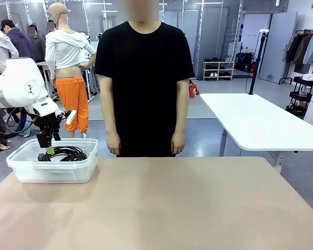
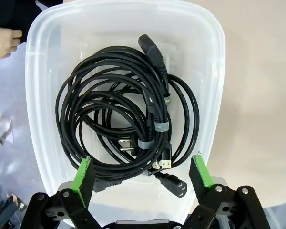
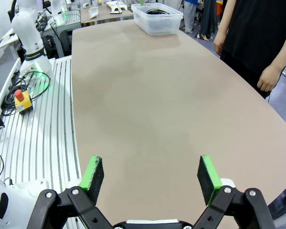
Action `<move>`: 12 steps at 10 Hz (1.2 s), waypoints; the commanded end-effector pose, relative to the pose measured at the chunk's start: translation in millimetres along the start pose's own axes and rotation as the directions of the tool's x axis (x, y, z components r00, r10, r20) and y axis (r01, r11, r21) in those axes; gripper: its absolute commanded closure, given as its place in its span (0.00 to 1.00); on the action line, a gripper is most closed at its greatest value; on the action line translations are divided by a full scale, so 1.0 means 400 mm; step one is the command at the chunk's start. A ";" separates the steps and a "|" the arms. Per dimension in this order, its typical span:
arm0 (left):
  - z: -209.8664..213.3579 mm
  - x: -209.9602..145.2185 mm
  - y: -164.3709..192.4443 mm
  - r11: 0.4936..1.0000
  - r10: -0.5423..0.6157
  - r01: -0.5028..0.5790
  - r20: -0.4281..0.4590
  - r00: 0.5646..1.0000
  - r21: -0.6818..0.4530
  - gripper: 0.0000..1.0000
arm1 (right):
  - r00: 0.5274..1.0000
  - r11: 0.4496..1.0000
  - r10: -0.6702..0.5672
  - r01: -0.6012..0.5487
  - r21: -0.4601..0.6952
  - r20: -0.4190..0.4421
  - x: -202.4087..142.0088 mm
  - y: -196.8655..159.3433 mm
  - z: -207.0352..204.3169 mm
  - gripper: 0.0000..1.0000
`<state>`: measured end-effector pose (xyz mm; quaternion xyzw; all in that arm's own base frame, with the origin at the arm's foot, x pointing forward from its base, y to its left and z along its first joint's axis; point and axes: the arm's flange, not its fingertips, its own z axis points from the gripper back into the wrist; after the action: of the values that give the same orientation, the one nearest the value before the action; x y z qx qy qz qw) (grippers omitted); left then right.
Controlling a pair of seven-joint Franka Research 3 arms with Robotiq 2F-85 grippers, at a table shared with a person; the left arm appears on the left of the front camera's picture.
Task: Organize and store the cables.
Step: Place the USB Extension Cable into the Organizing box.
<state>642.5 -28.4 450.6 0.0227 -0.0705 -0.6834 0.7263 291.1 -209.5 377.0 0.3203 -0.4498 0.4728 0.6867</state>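
Observation:
The cables (image 2: 128, 114) lie as overlapping black coils inside a clear plastic bin (image 2: 43, 119), with a chunky black plug (image 2: 174, 183) at the near end and another connector (image 2: 148, 45) at the far end. My left gripper (image 2: 143, 174) hangs open just above the bin's near rim, nothing between its green pads. In the front view the same gripper (image 1: 47, 148) hovers over the bin (image 1: 55, 169) and the cables (image 1: 65, 153) at the table's far left. My right gripper (image 3: 150, 176) is open over bare tabletop, far from the bin (image 3: 157, 19).
A person in a black shirt (image 1: 143, 78) stands at the table's far edge, hands (image 1: 177, 143) hanging down. The tan tabletop (image 1: 172, 203) stretches wide to the right of the bin. A white table (image 1: 255, 120) stands behind.

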 end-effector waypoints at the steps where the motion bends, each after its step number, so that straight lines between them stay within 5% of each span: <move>1: 0.011 0.001 -0.043 0.999 0.039 -0.039 -0.023 0.999 0.023 0.00 | 1.000 1.000 0.007 -0.007 -0.009 0.016 0.005 0.003 -0.003 0.00; 12: 0.000 0.000 0.000 1.000 0.000 0.000 0.000 1.000 0.000 0.00 | 1.000 1.000 0.007 -0.007 -0.009 0.016 0.005 0.003 -0.003 0.00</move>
<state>639.3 -29.5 449.6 0.0218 -0.0692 -0.6806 0.7290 291.1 -209.5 377.0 0.3203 -0.4497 0.4728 0.6867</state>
